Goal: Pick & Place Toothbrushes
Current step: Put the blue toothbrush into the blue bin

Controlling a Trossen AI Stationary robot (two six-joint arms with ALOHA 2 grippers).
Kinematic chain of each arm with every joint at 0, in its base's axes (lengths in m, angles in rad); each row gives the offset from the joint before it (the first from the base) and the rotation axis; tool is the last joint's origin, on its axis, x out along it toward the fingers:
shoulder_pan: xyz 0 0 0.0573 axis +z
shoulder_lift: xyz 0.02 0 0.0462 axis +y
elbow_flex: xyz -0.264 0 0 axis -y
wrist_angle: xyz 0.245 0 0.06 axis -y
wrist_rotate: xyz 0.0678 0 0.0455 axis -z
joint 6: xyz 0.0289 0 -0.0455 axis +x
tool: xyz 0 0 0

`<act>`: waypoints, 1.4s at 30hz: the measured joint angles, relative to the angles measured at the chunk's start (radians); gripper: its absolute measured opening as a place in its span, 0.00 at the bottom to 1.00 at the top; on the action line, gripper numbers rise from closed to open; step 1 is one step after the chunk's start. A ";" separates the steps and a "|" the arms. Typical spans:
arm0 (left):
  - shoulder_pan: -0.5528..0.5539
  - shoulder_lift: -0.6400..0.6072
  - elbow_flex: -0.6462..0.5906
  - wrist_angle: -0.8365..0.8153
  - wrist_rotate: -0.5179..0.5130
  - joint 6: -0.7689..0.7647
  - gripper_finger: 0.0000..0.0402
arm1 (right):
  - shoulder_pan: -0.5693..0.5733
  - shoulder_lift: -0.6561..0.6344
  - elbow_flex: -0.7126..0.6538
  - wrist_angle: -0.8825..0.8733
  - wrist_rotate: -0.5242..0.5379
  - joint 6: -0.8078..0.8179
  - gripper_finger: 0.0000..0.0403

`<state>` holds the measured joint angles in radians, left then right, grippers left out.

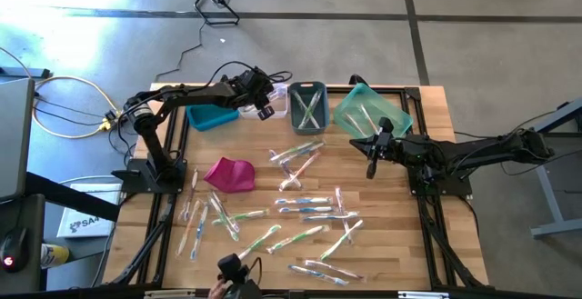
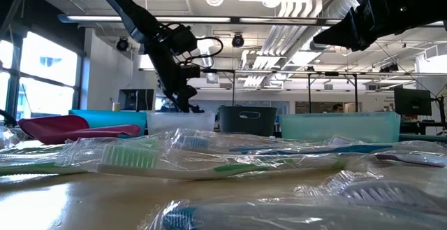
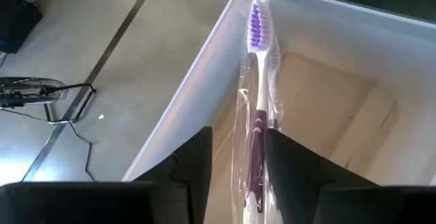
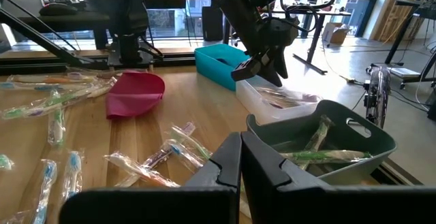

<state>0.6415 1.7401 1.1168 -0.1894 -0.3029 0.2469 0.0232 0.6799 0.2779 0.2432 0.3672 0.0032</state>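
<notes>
1. Left gripper (image 3: 237,176) hovers over the clear bin (image 3: 327,81) at the bench's far edge, fingers parted narrowly around a wrapped purple toothbrush (image 3: 257,88) leaning on the bin's wall.
2. Right gripper (image 4: 240,157) hangs closed and empty near the grey bin (image 4: 368,132).

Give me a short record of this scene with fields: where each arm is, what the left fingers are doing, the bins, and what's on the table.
left gripper: over the clear bin, fingers apart either side of a wrapped purple toothbrush that lies against the bin's wall
right gripper: fingers shut, empty, hovering near the teal bin
bins: blue bin, clear, grey bin and teal in a row along the table's far edge
grey bin contents: green toothbrushes
table: many wrapped loose toothbrushes, magenta pouch
</notes>
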 joint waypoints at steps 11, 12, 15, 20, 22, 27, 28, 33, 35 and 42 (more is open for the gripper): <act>0.000 0.000 0.000 0.008 0.012 0.010 0.33 | 0.000 0.000 0.000 0.000 0.000 0.000 0.01; 0.000 0.000 0.000 0.008 0.012 0.010 0.33 | 0.000 0.000 0.000 0.000 0.000 0.000 0.01; 0.000 0.000 0.000 -0.001 0.029 -0.037 0.33 | 0.000 0.000 0.000 0.000 0.000 0.000 0.01; 0.000 0.000 -0.001 0.009 0.040 -0.094 0.33 | 0.000 0.000 0.000 0.000 0.000 0.000 0.01; 0.000 0.000 0.000 0.005 0.040 -0.095 0.33 | 0.000 0.000 0.000 0.000 0.000 0.000 0.01; 0.000 0.000 0.000 0.002 0.040 -0.095 0.33 | 0.000 0.000 0.000 0.000 0.000 0.000 0.01; 0.000 0.000 -0.001 0.000 0.040 -0.095 0.33 | 0.000 0.000 0.000 0.000 0.000 0.000 0.01; -0.006 -0.003 0.000 -0.031 0.040 -0.097 0.33 | 0.000 0.000 0.000 0.000 0.000 0.000 0.01; -0.016 -0.012 0.000 -0.072 0.034 -0.097 0.33 | 0.000 0.000 0.000 0.000 0.000 0.000 0.01; -0.086 -0.099 0.000 -0.172 0.031 -0.089 0.33 | 0.000 0.000 0.000 0.000 0.000 0.000 0.01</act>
<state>0.5554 1.6413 1.1164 -0.3615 -0.2718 0.1583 0.0235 0.6797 0.2779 0.2429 0.3672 0.0032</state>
